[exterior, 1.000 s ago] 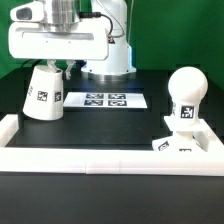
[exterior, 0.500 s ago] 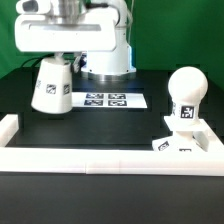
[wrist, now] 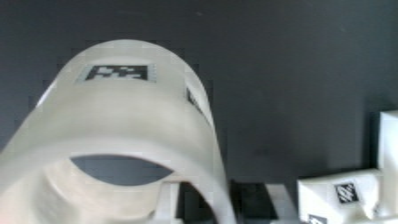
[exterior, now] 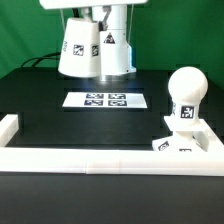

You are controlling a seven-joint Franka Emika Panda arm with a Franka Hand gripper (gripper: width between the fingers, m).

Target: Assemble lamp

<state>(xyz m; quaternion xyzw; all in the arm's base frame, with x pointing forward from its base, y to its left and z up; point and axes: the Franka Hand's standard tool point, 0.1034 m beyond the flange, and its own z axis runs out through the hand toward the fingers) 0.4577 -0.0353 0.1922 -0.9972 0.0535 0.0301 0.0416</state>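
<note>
White shade [exterior: 77, 48] hangs lifted, tool mostly out of frame.

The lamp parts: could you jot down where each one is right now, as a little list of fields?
shade: white cone, lifted clear of the table, near the top of the exterior view, tilted
shade in wrist view: fills much of the left half, tag on its side
gripper: mostly out of frame; fingers partly visible
bulb: round head on a stem, standing upright on the base
base: flat white square, at the exterior view's right, by the front rail
marker board: flat on the table
</note>
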